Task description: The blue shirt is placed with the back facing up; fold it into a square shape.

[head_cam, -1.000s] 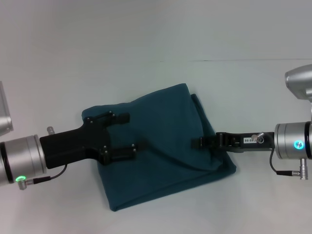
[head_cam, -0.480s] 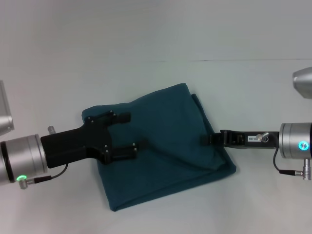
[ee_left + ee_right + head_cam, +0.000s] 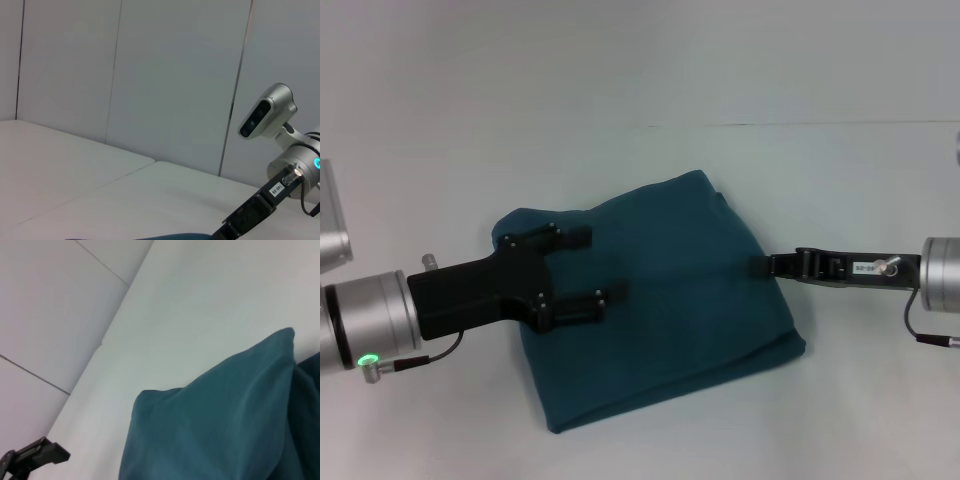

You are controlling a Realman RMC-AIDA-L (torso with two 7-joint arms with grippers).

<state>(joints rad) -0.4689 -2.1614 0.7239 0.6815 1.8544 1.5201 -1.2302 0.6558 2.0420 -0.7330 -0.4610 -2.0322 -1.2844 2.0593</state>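
The blue shirt (image 3: 655,305), folded into a rough square, lies mid-worktop (image 3: 640,90). The left claw (image 3: 582,268) sits spread open over its left side. The right claw (image 3: 760,266), closed, apparently pinches its right edge. Letting go before lifting straight away should spare the folds

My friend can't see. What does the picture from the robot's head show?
A blue shirt, folded into a rough square, lies on a white table. The left hand is over the shirt's left side with its fingers apart, and the right hand points at the shirt's right edge.
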